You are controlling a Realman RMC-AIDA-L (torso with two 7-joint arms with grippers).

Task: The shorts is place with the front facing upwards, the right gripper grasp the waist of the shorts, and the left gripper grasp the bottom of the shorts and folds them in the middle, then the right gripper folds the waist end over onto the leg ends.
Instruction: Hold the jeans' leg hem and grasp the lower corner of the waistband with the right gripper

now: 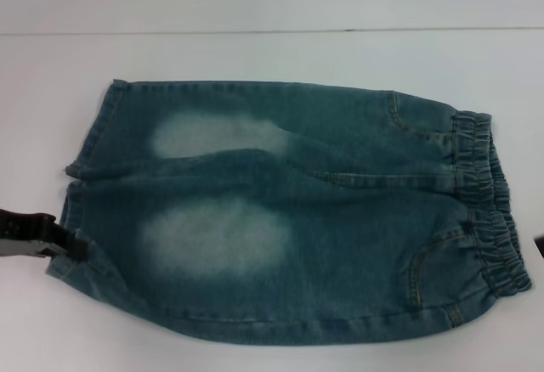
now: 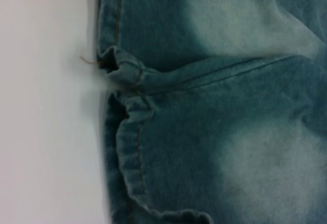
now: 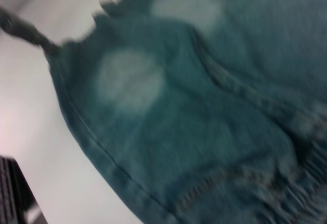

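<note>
Denim: faded blue shorts (image 1: 289,211) lay flat on the white table (image 1: 272,53).
Left gripper (image 1: 72,246): low, gripping the near leg end (image 1: 72,194); fingers closed on it.
Right gripper: just in view at the right edge.

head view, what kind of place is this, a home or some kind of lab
Probably a lab or test bench: denim shorts lie flat alone on a plain white table, and the left gripper reaches the leg ends.

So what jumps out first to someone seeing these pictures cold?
The denim shorts spread flat on the white table, filling most of the head view, with two pale faded patches on the legs. The puckered waist lies on the robot's right, the leg ends on its left. The left gripper grips the nearer leg hem.
</note>
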